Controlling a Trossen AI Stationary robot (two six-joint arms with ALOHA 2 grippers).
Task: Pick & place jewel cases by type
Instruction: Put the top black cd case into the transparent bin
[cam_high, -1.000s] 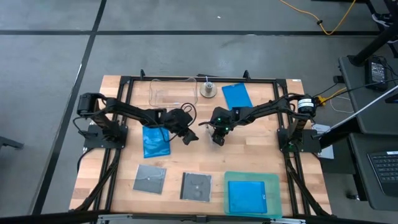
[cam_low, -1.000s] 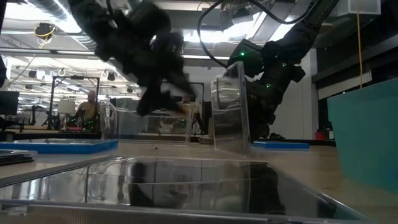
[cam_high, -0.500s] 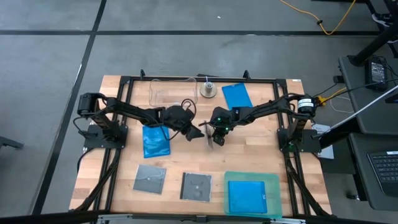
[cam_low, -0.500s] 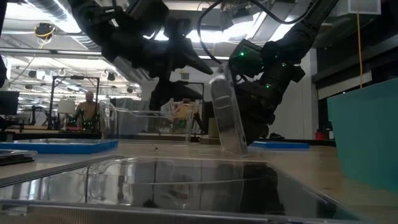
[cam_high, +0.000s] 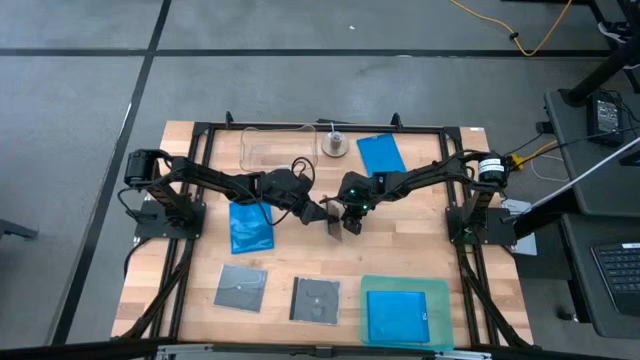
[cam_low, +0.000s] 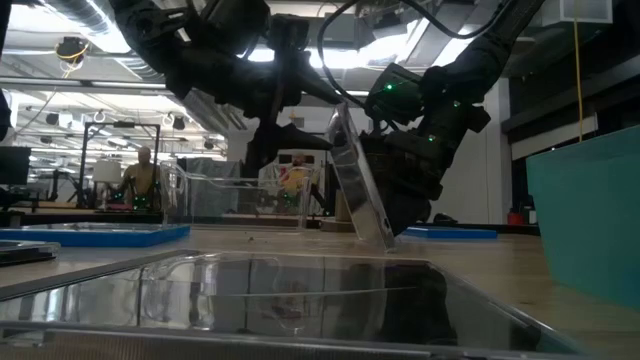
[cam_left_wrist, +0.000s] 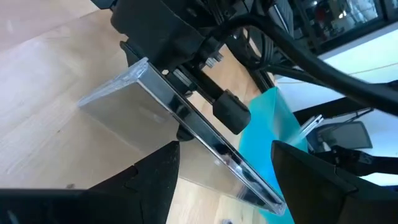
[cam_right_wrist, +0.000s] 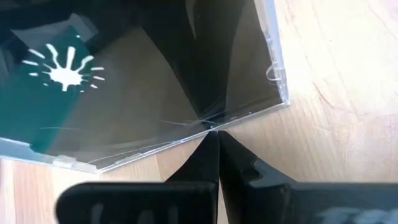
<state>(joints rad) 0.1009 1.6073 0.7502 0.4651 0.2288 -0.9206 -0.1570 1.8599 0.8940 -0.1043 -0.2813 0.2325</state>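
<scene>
A clear jewel case (cam_high: 334, 218) (cam_low: 358, 185) stands on its lower edge (cam_low: 385, 240) at the table's middle, tilted with its top toward the left arm. My left gripper (cam_high: 322, 212) (cam_left_wrist: 225, 149) is open, one finger on either side of the case's upper part. My right gripper (cam_high: 347, 224) (cam_right_wrist: 212, 134) is shut at the case's other side. Two grey-black cases (cam_high: 241, 288) (cam_high: 315, 299) lie flat near the front edge. Blue cases lie at the left (cam_high: 250, 226) and at the far side (cam_high: 380, 153). My left gripper's open fingers (cam_left_wrist: 158, 177) stand around the case's top edge (cam_low: 336, 112); I cannot tell whether they touch it. My right gripper's shut fingertips (cam_right_wrist: 210, 146) meet the case at the middle of one edge (cam_right_wrist: 208, 123), slanting down from the table's right. The case is tilted, its lower edge on the table.
A teal tray (cam_high: 440, 290) at the front right holds a third blue case (cam_high: 395, 315). A clear tub (cam_high: 278, 147) and a small round metal object (cam_high: 334, 145) stand at the far side. Bare wood lies in front of the grippers.
My left gripper has risen a little and tipped up from pointing down toward level, reaching toward the right arm. The clear case, upright before, has tipped with its top toward the left arm while its lower edge stayed on the table.
</scene>
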